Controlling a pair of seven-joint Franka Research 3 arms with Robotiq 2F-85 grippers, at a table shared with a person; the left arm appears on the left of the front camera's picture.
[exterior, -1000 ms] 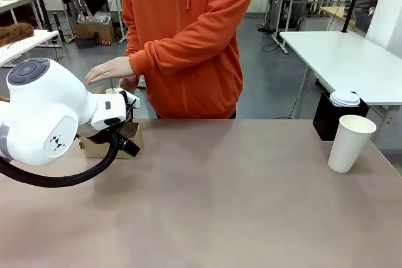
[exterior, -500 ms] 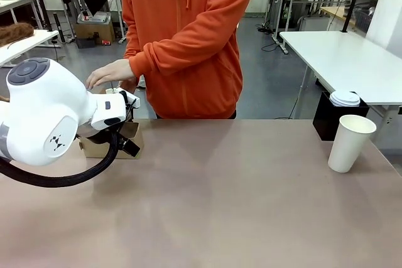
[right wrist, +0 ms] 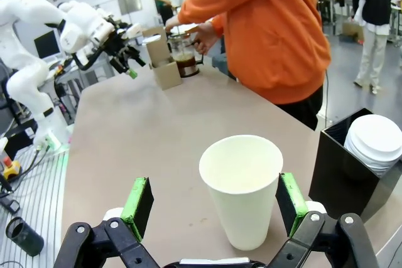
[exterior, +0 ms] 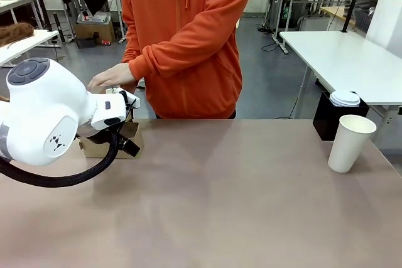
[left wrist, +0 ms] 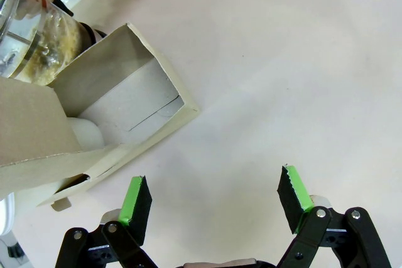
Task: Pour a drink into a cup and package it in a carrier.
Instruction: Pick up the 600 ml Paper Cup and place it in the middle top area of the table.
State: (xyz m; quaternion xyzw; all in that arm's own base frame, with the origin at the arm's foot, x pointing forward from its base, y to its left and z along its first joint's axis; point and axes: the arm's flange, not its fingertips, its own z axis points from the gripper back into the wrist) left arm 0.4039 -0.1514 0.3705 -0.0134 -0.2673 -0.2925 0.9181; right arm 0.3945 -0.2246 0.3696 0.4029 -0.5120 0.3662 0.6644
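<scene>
At the far left of the front view, the left arm's (exterior: pixel 47 114) white joint housing carries a small dark emblem (exterior: pixel 56 143), too small to read as lettering. The left gripper (left wrist: pixel 213 183) hangs over bare tabletop (left wrist: pixel 282 61), its green pads spread wide with nothing between them. Just beside it stands the brown cardboard carrier (left wrist: pixel 113 101), unprinted, its pockets open toward the wrist camera. Behind the carrier, at the table's far edge, is a clear glass pitcher (right wrist: pixel 183 51) with the dark brown drink (right wrist: pixel 187 65) in its lower part. A hand (exterior: pixel 113 76) of the person in an orange hoodie (exterior: pixel 188 42) rests on it.

Bare tabletop runs across the middle. Near the right end, a black box (exterior: pixel 328 120) at the far edge holds a stack of white lids (exterior: pixel 345 98). The plain white paper cup (exterior: pixel 350 142) stands upright and lidless on the table just in front of it. The right gripper (right wrist: pixel 213 183) faces that cup, fingers fully apart, gripping nothing.
</scene>
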